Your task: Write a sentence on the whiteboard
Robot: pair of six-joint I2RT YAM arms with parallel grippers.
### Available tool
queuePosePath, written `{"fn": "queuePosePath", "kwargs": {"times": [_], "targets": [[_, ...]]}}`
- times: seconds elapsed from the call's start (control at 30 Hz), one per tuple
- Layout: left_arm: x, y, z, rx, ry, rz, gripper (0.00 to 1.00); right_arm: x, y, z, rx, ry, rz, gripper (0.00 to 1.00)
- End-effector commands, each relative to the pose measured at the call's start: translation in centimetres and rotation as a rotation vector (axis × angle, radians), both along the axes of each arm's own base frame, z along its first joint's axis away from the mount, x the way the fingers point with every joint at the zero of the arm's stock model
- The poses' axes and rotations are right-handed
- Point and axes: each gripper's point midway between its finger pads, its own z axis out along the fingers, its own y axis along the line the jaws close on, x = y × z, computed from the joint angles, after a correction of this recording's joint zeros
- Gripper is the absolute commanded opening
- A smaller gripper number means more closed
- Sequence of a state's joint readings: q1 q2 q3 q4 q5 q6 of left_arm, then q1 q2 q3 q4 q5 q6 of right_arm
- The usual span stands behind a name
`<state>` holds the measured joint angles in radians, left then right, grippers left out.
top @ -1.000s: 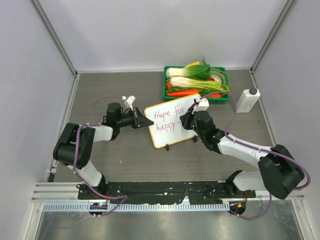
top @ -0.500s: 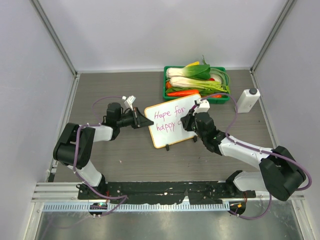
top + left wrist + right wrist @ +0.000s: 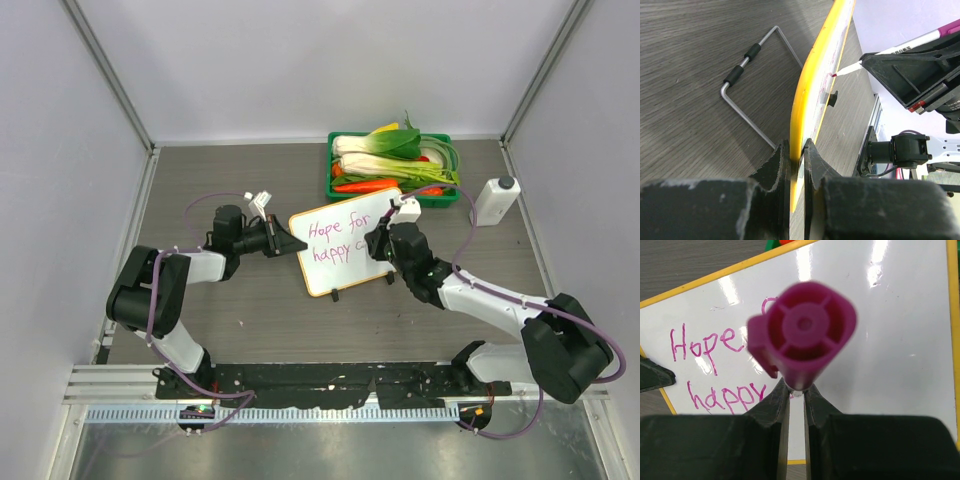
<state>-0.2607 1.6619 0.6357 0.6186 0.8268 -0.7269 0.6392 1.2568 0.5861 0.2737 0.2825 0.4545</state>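
Note:
The whiteboard with its orange rim stands tilted on the table, near the centre. My left gripper is shut on its left edge; the left wrist view shows the rim pinched between the fingers. The sentence reads "Hope for" in pink, with "happy" below it. My right gripper is shut on a pink marker. The marker's tip touches the board face to the right of "happy".
A green tray of vegetables sits just behind the board. A white bottle stands at the right. A bent wire stand with black sleeves lies behind the board. Grey walls close in the table on three sides.
My right gripper has crept slightly to the right along the board with the marker. The left gripper and the board have stayed still.

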Motion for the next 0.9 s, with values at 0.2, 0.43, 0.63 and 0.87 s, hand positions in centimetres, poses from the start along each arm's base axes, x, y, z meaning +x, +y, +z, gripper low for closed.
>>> {"fn": "queuePosePath", "kwargs": {"times": [0.2,0.43,0.63,0.87], "targets": [[-0.3,1.9,-5.1,0.151,0.092,0.085,0.00,1.5,-0.3,5.2,0.034,-0.125,-0.041,0.02],[-0.2,1.9,-5.0,0.153,0.089,0.088,0.00,2.5,0.3,6.2,0.036,-0.140,-0.042,0.01],[-0.3,1.9,-5.0,0.152,0.089,0.085,0.00,3.2,0.6,5.6,0.026,-0.124,-0.054,0.01],[-0.2,1.9,-5.0,0.152,0.089,0.085,0.00,3.3,0.8,3.4,0.008,-0.082,-0.050,0.01]]}}
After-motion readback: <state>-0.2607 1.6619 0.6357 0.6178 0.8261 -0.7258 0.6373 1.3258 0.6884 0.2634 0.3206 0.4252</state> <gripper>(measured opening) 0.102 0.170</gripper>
